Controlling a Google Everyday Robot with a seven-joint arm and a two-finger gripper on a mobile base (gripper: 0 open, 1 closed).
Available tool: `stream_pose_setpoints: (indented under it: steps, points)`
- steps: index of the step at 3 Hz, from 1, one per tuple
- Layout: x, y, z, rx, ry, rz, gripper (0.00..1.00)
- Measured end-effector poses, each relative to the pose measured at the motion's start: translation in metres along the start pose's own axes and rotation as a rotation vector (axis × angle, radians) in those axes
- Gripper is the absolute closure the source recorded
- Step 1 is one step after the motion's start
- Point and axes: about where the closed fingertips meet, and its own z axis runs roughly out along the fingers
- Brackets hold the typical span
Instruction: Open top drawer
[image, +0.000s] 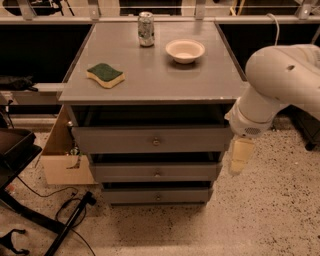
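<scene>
The top drawer is the widest grey drawer of three under the grey cabinet top, with a small round metal knob at its centre. Its front stands a little forward of the cabinet, with a dark gap above it. Two narrower drawers sit below. My gripper hangs from the white arm at the drawer's right end, level with the gap between the top and middle drawers, well right of the knob.
On the cabinet top lie a green-and-yellow sponge, a white bowl and a drinks can. A cardboard box stands at the left of the cabinet. Cables and a black stand lie on the speckled floor.
</scene>
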Motion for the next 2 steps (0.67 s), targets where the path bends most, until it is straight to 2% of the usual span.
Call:
stream_pose_setpoints:
  steps: [1,2]
  points:
    - [0.002,-0.015,0.036,-0.006,0.010,-0.020,0.00]
    - [-0.005,-0.054,0.086,-0.010,0.031,-0.036,0.00]
